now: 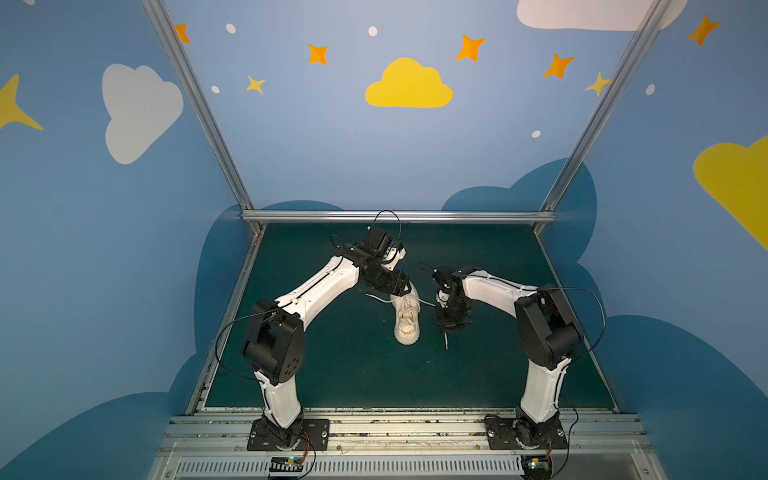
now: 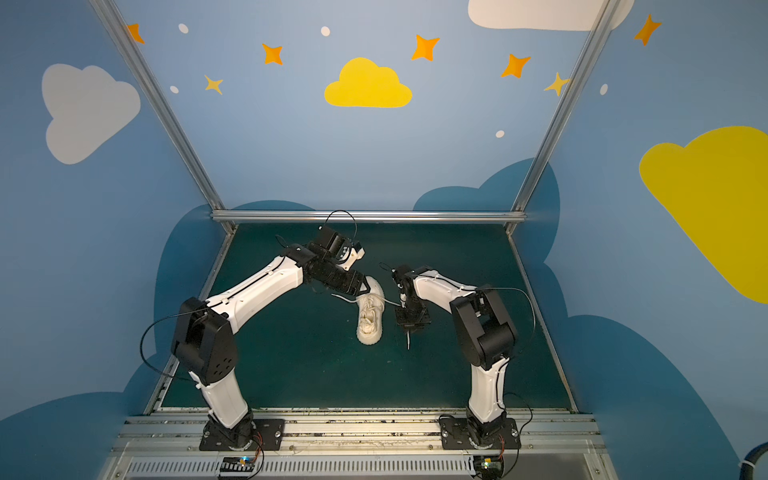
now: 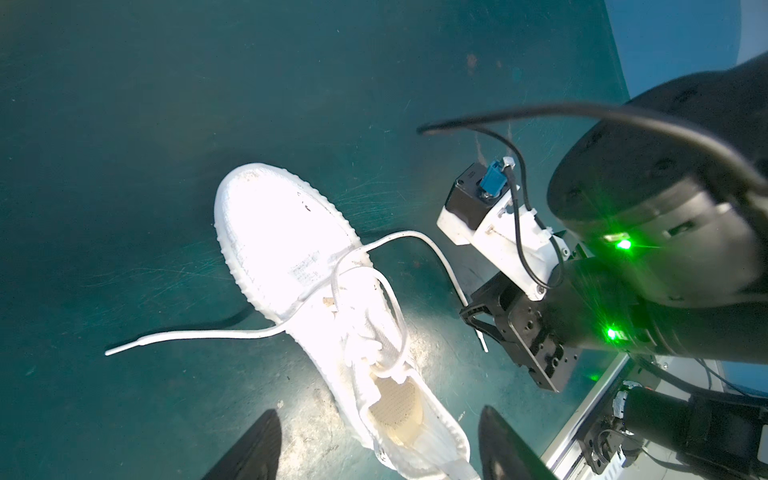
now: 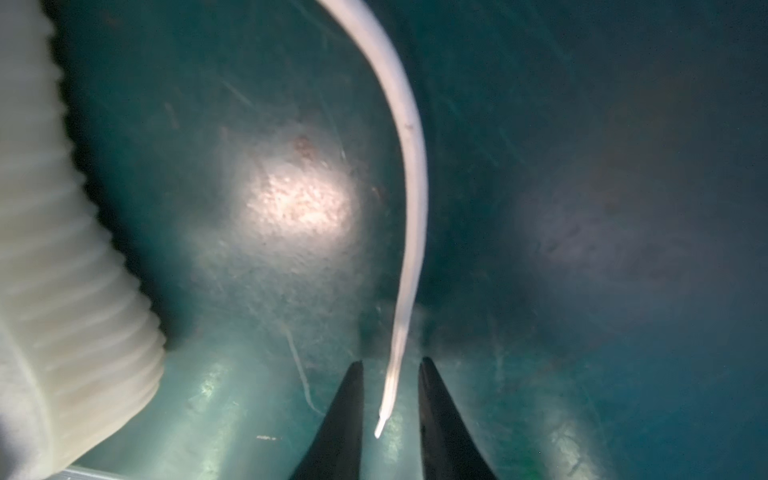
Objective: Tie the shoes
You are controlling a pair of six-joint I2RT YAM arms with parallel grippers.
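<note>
Sneaker: we see the cream-white knit sneaker (image 1: 406,320) standing on its sole near the middle of the green mat (image 1: 332,374). Its toe points to the far edge and its heel to the near edge.
Laces: we find them untied. The left lace end (image 3: 187,334) trails flat over the mat on the left arm's side. The right lace end (image 4: 415,166) curves away from the sneaker toward the right arm.
Sole: in the right wrist view we see the ribbed sole (image 4: 75,291) close beside that lace.
Left gripper: the left gripper (image 3: 378,411) hangs over the heel opening with its fingers spread wide, one on each side of the heel. We see no contact.
Right gripper: the right gripper (image 4: 391,365) sits low over the mat, just beside the sneaker's right side. Its fingers are narrowly parted, and the tip of the right lace end lies between them with a gap on both sides. We cannot make out a pinch.
</note>
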